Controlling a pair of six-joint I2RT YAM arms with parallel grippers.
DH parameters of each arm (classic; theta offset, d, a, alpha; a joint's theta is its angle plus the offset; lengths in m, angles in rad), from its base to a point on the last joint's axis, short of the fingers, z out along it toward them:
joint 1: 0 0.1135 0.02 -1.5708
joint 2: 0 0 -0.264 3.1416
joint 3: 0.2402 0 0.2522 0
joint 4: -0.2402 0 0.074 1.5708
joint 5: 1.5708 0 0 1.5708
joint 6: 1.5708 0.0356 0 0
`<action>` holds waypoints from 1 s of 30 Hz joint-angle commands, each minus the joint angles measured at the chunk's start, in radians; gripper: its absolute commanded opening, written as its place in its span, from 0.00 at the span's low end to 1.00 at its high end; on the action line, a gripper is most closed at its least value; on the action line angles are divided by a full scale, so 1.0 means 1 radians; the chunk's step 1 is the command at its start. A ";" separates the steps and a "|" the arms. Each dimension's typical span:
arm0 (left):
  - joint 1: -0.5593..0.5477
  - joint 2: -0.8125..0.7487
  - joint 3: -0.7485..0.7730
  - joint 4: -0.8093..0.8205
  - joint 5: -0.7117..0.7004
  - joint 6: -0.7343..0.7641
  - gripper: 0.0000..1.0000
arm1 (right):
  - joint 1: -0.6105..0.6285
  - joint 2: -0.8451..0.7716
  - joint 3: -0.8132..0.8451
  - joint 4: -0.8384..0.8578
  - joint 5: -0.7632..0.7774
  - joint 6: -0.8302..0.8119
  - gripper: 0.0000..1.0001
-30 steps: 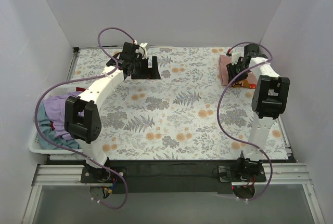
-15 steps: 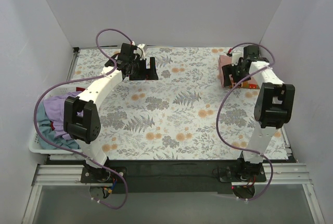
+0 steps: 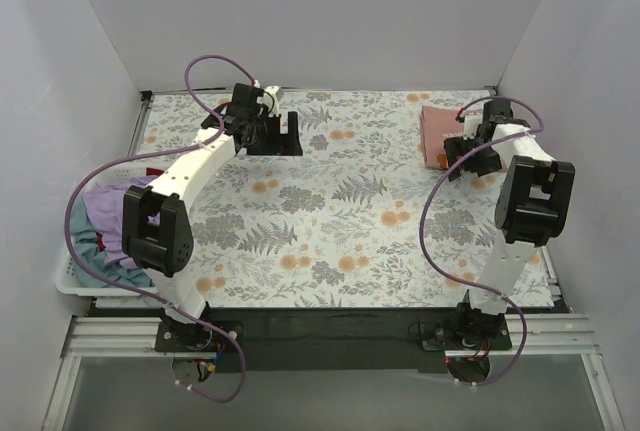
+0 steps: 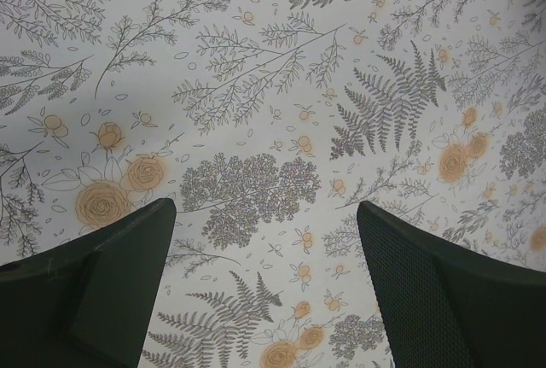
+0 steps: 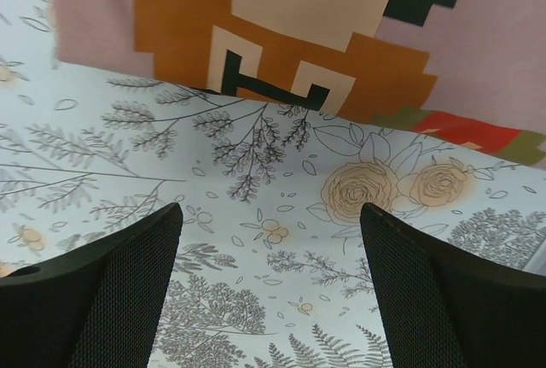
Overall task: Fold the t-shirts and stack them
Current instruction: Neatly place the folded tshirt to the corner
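— What cloth is on the table point(image 3: 340, 226)?

— One pink t-shirt point(image 5: 102, 18), soft and matte, folded into a flat rectangle at the far right corner. Its upper face carries a blocky print in orange, cream, black, red and green squares. The table cover under it is smooth, with grey ferns and orange roses.

— Which way does the shirt run?

— From the top camera its long axis goes from left to right. The printed part lies at its near side.

— Are there other shirts?

— Two more, so three in all. A lavender t-shirt point(image 3: 105, 209) and a teal t-shirt point(image 3: 92, 266) lie crumpled together in a white plastic basket point(image 3: 62, 286) at the left side, the lavender one on top.

— And the two arms?

— The right gripper point(image 5: 271, 207) hangs just beside the pink shirt's near edge, its black textured fingers spread wide with only tablecloth between them. The left gripper point(image 4: 266, 206) is over the far left part of the table, well apart from every shirt, also wide apart and holding nothing.
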 commanded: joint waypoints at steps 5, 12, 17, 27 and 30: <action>0.008 -0.067 0.023 -0.021 0.005 0.010 0.87 | -0.010 0.129 0.073 0.013 0.049 -0.012 0.91; 0.013 -0.049 0.044 -0.041 0.009 0.013 0.87 | -0.010 0.278 0.224 0.019 0.036 -0.021 0.92; 0.019 -0.012 0.061 -0.056 0.011 0.014 0.87 | -0.010 0.369 0.326 0.024 0.027 -0.016 0.92; 0.037 0.036 0.075 -0.053 0.029 0.008 0.87 | -0.007 0.482 0.531 0.019 -0.008 0.053 0.94; 0.042 0.051 0.086 -0.058 0.029 0.010 0.87 | -0.004 0.515 0.585 0.019 -0.019 0.064 0.94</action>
